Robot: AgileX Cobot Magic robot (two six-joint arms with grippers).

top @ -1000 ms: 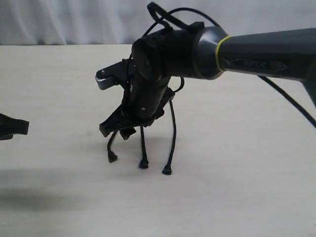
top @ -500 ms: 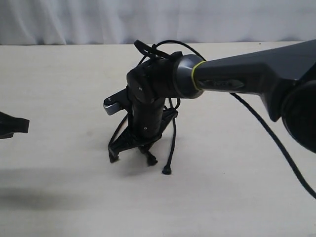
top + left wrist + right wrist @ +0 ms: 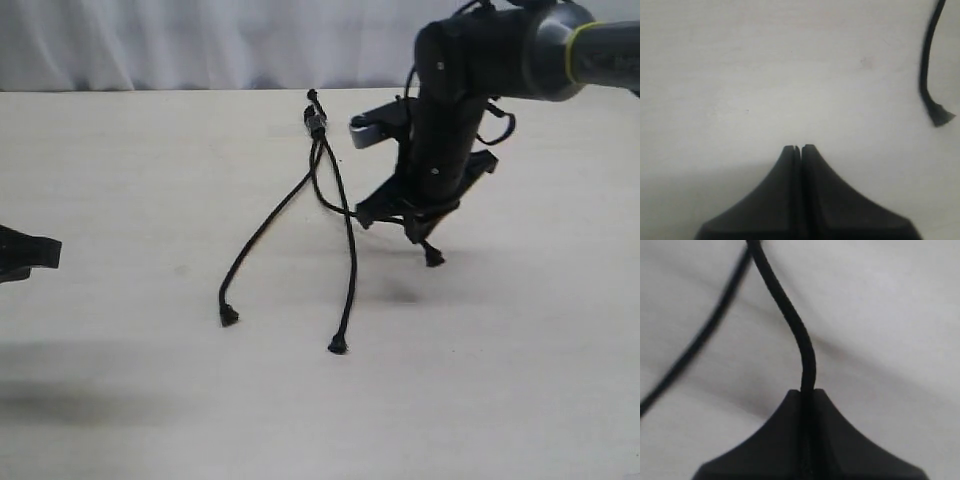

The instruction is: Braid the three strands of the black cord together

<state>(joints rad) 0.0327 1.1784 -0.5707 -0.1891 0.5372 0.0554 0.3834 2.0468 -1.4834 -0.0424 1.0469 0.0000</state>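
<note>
The black cord has its banded knot point(image 3: 316, 124) near the table's back middle. From it three strands fan out. The left strand point(image 3: 262, 225) ends in a knob point(image 3: 229, 317). The middle strand point(image 3: 348, 265) ends in a knob point(image 3: 338, 346). The third strand point(image 3: 799, 335) curves right into my right gripper point(image 3: 412, 222), which is shut on it, with the strand's knob point(image 3: 434, 258) hanging just below the fingers. My left gripper point(image 3: 798, 148) is shut and empty at the far left edge point(image 3: 28, 253); one strand's knob point(image 3: 940, 115) shows in the left wrist view.
The pale tabletop point(image 3: 150, 160) runs back to a white curtain point(image 3: 200, 40). The right arm's thick grey link point(image 3: 560, 40) and its looping cable point(image 3: 497, 120) hang over the back right.
My right gripper has swung from the middle of the table to the right, pulling one strand out sideways. The other two strands now lie uncovered. The left gripper stayed put.
</note>
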